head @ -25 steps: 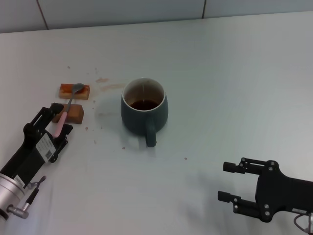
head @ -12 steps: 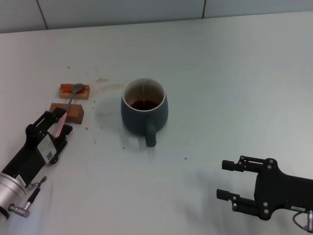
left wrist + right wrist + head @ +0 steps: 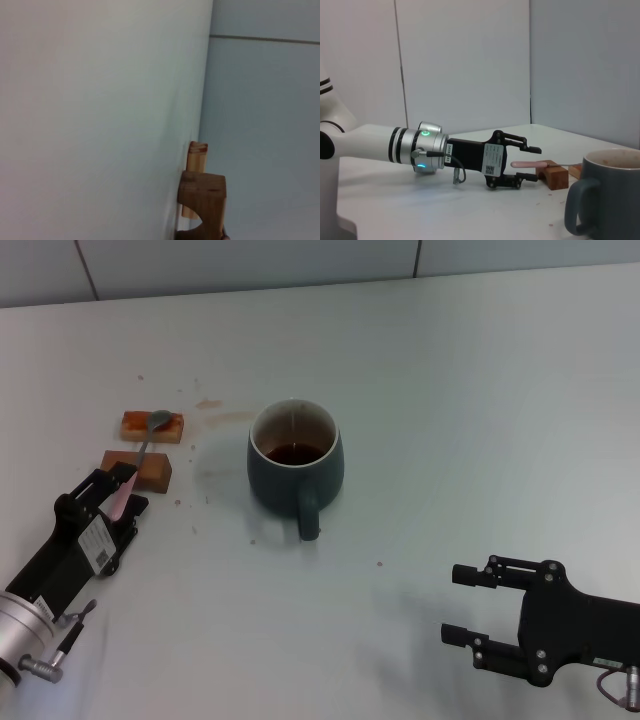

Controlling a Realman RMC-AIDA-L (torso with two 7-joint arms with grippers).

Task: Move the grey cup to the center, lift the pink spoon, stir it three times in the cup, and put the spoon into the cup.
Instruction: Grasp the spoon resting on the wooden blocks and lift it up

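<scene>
White counter (image 3: 480, 390) runs back to a pale tiled wall, marked by a few brown splashes beside the grey cup (image 3: 296, 466). The cup stands upright near the middle of the counter, dark liquid inside, its loop handle turned toward the robot, so the centring step looks done.

The step in hand is the pickup of the pink spoon (image 3: 136, 462). The spoon lies propped across two brown wooden blocks (image 3: 152, 426), well to the left of the cup, with its grey bowl on the far block and its pink handle sloping toward the robot. The left claw (image 3: 112, 492) sits low at the handle's near end, fingers apart, and the right wrist view shows the pink handle (image 3: 529, 164) lying between them, not yet pinched.

The next move calls for the fingers to close squarely on that slim handle, then a clean lift so the bowl clears the blocks without dragging them.

The right claw (image 3: 468, 604) hangs parked at the near right, fingers apart and empty.
</scene>
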